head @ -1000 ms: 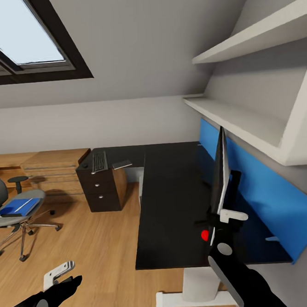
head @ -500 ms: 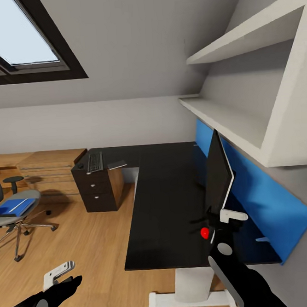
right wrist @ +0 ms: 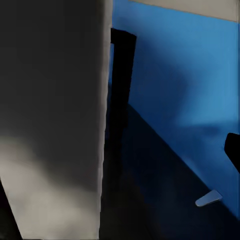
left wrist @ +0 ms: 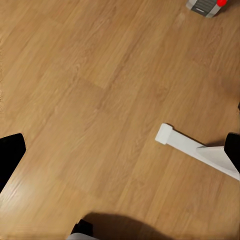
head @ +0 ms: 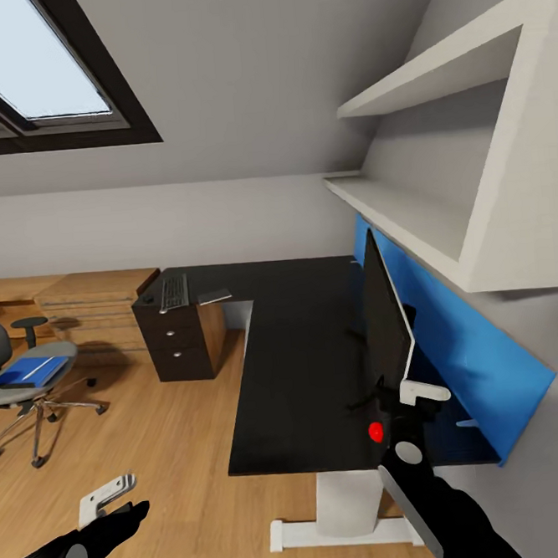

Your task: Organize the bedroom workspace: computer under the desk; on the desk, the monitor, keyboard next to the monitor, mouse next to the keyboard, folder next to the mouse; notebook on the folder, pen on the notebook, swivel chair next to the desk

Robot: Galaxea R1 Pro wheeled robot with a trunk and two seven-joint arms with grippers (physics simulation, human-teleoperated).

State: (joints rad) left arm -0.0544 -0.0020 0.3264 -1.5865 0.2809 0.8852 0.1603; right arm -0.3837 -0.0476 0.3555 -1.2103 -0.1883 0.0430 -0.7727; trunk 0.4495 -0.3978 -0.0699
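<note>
Black desk: right hand open at monitor edge; left hand open, empty; no legible writing.

A: Head cam position?
B: High, looking forward and down over the desk toward the sloped wall and the skylight.

A: Left wrist cam?
B: Faces straight down at the wood floor, fairly close. One white desk foot in frame; the head view has it too.

A: Right wrist cam?
B: Very near the monitor, close enough to blur. Looks past its edge to the blue back panel, shared with the head view.
</note>
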